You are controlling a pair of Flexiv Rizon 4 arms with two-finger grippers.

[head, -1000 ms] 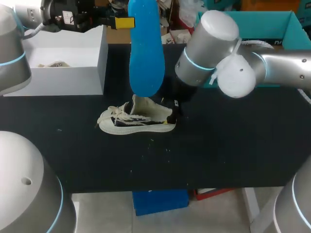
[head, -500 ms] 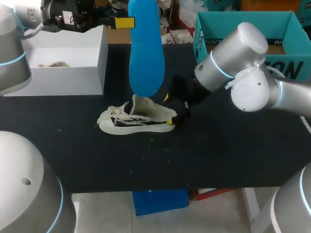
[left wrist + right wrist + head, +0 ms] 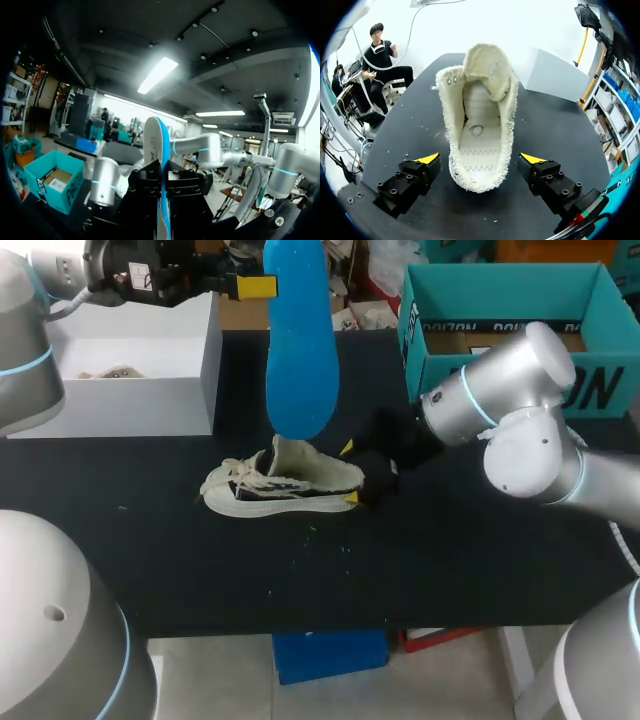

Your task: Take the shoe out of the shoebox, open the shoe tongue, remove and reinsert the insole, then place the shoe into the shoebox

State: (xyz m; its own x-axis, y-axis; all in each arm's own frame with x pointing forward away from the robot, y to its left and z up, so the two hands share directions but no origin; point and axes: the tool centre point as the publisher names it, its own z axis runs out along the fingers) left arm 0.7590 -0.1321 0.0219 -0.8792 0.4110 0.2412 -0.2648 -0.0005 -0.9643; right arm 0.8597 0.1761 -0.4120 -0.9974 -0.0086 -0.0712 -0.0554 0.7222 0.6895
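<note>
A cream low-top shoe (image 3: 285,485) lies on its sole on the black table, toe to the left; in the right wrist view the shoe (image 3: 480,100) shows its tongue pulled up and its inside bare. My right gripper (image 3: 349,473) is open at the heel, one yellow tip on each side and neither touching; the right gripper (image 3: 480,159) looks straight into the shoe's mouth. A blue insole (image 3: 298,350) hangs upright above the shoe, my left gripper (image 3: 257,286) shut on its upper end. Seen from the left wrist, the insole (image 3: 161,170) stands edge-on between the black fingers (image 3: 187,200).
The white shoebox (image 3: 150,390) stands open at the back left, paper inside. A teal cardboard box (image 3: 500,300) sits at the back right, just behind my right arm. The black table (image 3: 300,570) runs bare in front of the shoe.
My right arm has swung to the right and lower, away from the middle, while its open gripper stays at the shoe's heel. The left arm and the insole have not moved.
</note>
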